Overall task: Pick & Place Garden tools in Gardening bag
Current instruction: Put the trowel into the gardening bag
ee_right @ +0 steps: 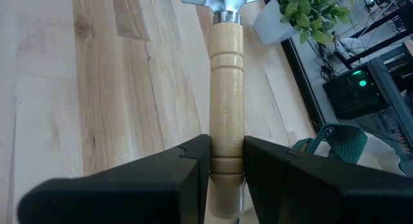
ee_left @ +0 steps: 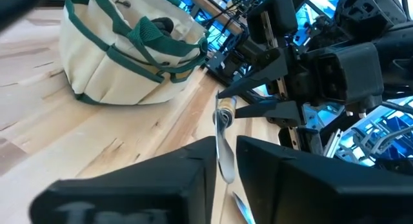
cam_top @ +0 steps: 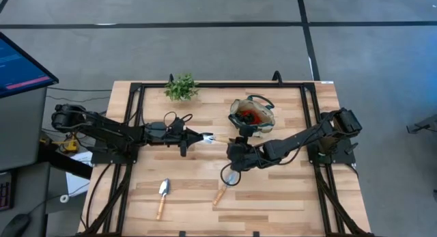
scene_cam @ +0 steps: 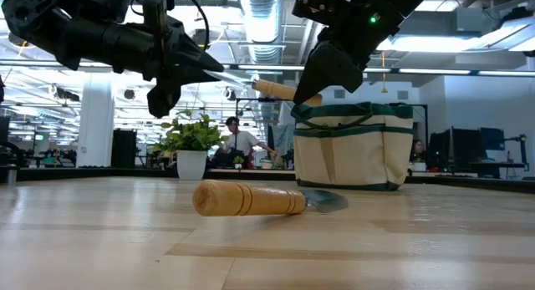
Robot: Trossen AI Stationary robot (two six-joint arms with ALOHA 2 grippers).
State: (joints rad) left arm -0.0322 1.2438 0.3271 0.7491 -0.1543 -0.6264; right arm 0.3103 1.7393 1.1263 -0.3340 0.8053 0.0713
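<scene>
Wooden table (cam_top: 287, 196) in an open office space, a person (scene_cam: 238, 139) sitting way in the back in the low view, and a blue monitor (cam_top: 20, 66) glowing off the table's left side.

The right gripper (ee_right: 226, 162) is hovering mid-table, just in front of the gardening bag (cam_top: 251, 115), and it's clamping the light wooden handle of a hand tool (ee_right: 226, 101), one finger on each side, tight against the wood. The tool is hanging in the air roughly level, with its silver head pointing toward the left arm.

The left gripper (ee_left: 222, 162) is reaching in from the left and straddling that metal head. Its fingers are sitting very close on either side of the blade, but I can't tell whether the pads are actually pressing on it (looks like barely any gap, for what it's worth).

The bag is standing upright toward the back of the table, right of centre, with something red and black (cam_top: 249, 116) showing inside it. The potted plant (cam_top: 181, 87) is sitting at the back edge, to the left of the bag.

Two more tools are lying flat near the front: a trowel (cam_top: 162, 196) front-left, and a second wooden-handled tool (cam_top: 222, 189) just in front of the right gripper. Both are well apart from the bag.
</scene>
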